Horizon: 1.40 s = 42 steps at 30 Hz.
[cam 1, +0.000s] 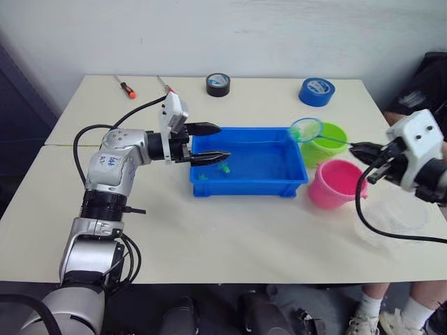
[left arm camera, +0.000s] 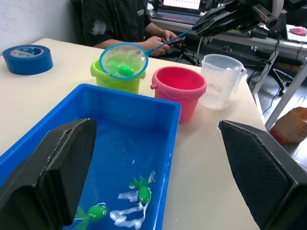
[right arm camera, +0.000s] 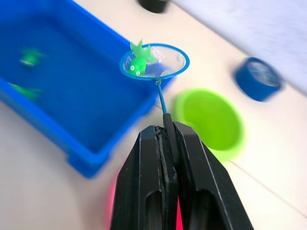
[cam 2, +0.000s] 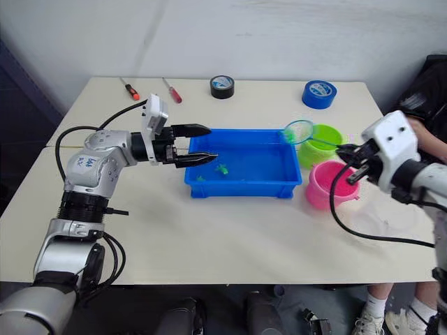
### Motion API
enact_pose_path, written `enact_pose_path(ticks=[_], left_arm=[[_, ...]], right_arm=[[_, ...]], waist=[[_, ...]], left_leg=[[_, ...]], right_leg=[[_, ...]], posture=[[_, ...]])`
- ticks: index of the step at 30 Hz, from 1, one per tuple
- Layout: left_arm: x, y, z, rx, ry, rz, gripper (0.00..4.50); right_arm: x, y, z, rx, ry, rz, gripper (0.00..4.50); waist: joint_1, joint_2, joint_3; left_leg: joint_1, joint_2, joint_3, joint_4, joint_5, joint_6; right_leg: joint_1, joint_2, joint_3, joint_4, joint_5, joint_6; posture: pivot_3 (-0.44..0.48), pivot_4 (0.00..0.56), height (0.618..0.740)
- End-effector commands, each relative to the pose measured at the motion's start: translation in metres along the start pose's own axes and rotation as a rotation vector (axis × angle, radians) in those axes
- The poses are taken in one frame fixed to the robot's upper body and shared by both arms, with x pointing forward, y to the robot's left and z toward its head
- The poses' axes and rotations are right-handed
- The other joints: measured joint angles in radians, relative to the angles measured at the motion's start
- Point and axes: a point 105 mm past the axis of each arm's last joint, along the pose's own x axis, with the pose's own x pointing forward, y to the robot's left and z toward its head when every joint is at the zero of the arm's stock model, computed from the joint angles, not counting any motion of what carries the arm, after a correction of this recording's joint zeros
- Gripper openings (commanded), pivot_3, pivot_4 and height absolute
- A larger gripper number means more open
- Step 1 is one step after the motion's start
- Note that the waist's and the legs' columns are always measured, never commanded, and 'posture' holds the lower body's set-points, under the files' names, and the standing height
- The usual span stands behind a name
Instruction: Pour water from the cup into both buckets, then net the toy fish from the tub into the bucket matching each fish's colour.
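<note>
The netting step is under way: the right claw (right arm camera: 165, 139) is clamped on the handle of the net (right arm camera: 154, 61), which carries a green fish (right arm camera: 137, 62) at the frame's upper middle, between the tub (cam 1: 248, 183) and the green bucket (cam 1: 325, 143). Next, I reckon, it tips the fish into that bucket. The left claw (cam 1: 209, 143) is spread wide over the tub's left end. A pale counter (cam 1: 209, 230) carries everything, with tape rolls (cam 1: 316, 91) at the back and a person (left arm camera: 115, 21) seated beyond.
</note>
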Motion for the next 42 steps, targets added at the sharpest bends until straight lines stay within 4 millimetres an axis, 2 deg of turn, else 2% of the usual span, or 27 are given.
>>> enact_pose_path(ticks=[1,4,11,13,17,22,25,27,30,34,36,39,42], left_arm=[[0.002,0.0,0.013,0.055,-0.035,-0.008,4.48],[0.003,-0.001,0.012,0.064,-0.032,-0.014,4.48],[0.001,-0.004,0.012,0.078,-0.028,-0.013,4.48],[0.0,-0.004,0.012,0.08,-0.028,-0.009,4.48],[-0.003,-0.003,0.013,0.083,-0.026,0.003,4.48],[-0.01,0.0,0.006,0.087,0.006,0.03,4.48],[-0.011,0.0,0.004,0.083,0.01,0.028,4.48],[-0.009,-0.001,0.004,0.088,0.009,0.018,4.48],[-0.007,-0.001,0.004,0.097,0.013,0.013,4.48],[-0.014,-0.001,-0.004,0.118,0.063,0.004,4.48],[-0.019,-0.002,-0.009,0.122,0.09,-0.005,4.48],[-0.031,-0.005,-0.021,0.129,0.163,-0.027,4.48],[-0.039,-0.009,-0.034,0.132,0.221,-0.043,4.48]], right_arm=[[-0.006,-0.029,0.002,-0.174,0.019,-0.122,0.0],[0.002,-0.034,-0.002,-0.339,0.049,-0.126,0.0],[0.026,-0.046,-0.017,-1.016,0.177,-0.105,0.0],[0.029,-0.05,-0.019,-1.151,0.2,-0.103,0.0],[0.036,-0.046,-0.015,-1.276,0.143,-0.07,0.0],[0.023,-0.056,-0.005,-1.334,0.123,-0.094,0.0],[0.023,-0.036,-0.02,-1.402,0.125,0.037,0.0],[0.022,-0.038,-0.022,-1.362,0.127,0.013,0.0],[0.018,-0.064,0.001,-1.168,0.092,-0.158,0.0],[0.017,-0.063,0.027,-0.868,-0.033,-0.216,0.0],[0.019,-0.049,0.038,-0.697,-0.103,-0.151,0.0],[0.024,-0.008,0.054,-0.438,-0.215,0.06,0.0],[0.03,0.028,0.05,-0.371,-0.205,0.218,0.0]], waist=[[0.001,0.0,0.0],[-0.001,0.0,0.0],[-0.004,0.0,0.0],[-0.004,0.0,0.0],[-0.006,0.0,0.0],[-0.007,0.001,0.001],[-0.006,0.001,0.001],[-0.006,0.001,0.001],[-0.01,0.001,0.001],[-0.022,0.002,0.001],[-0.026,0.002,0.001],[-0.031,0.002,0.001],[-0.027,0.002,0.001]], left_leg=[[0.0,0.0,0.0,0.0,0.0,0.0],[0.0,0.0,0.001,0.0,0.0,0.0],[0.0,0.0,0.004,0.0,0.0,0.0],[0.0,0.0,0.005,0.0,0.0,0.0],[0.0,0.0,0.005,0.0,0.001,-0.001],[0.0,0.0,0.006,0.0,0.001,-0.001],[0.0,0.0,0.005,0.0,0.001,-0.001],[0.0,0.001,0.005,0.001,0.001,-0.001],[0.0,0.0,0.006,0.002,0.001,-0.001],[0.0,0.001,0.005,0.002,0.001,-0.002],[0.001,0.002,0.004,0.001,0.001,-0.002],[0.001,0.004,0.004,0.001,0.001,-0.002],[0.001,0.004,0.004,0.001,0.002,-0.003]], right_leg=[[0.0,0.0,0.0,0.0,0.0,0.0],[-0.001,0.0,0.001,-0.001,0.0,0.0],[-0.003,0.0,0.003,0.0,0.0,0.0],[-0.005,0.0,0.003,0.001,0.0,0.0],[-0.006,0.0,0.003,0.003,0.0,0.0],[-0.006,0.0,0.003,0.005,0.0,0.0],[-0.006,0.0,0.003,0.005,0.0,0.0],[-0.005,0.0,0.003,0.005,0.0,0.0],[-0.005,0.0,0.003,0.005,0.0,0.0],[-0.005,0.001,0.002,0.006,0.0,0.0],[-0.005,0.002,0.002,0.006,0.0,0.0],[-0.004,0.003,0.002,0.006,0.0,0.0],[-0.004,0.003,0.002,0.007,0.0,0.0]], posture=[[0.0,0.15,0.74],[0.0,0.15,0.74],[0.0,0.15,0.74],[0.0,0.15,0.74],[0.0,0.15,0.74],[0.0,0.15,0.74],[0.0,0.15,0.74],[0.0,0.15,0.74],[0.0,0.15,0.74],[0.0,0.15,0.74],[0.0,0.15,0.74],[0.0,0.15,0.74],[0.0,0.15,0.74]])
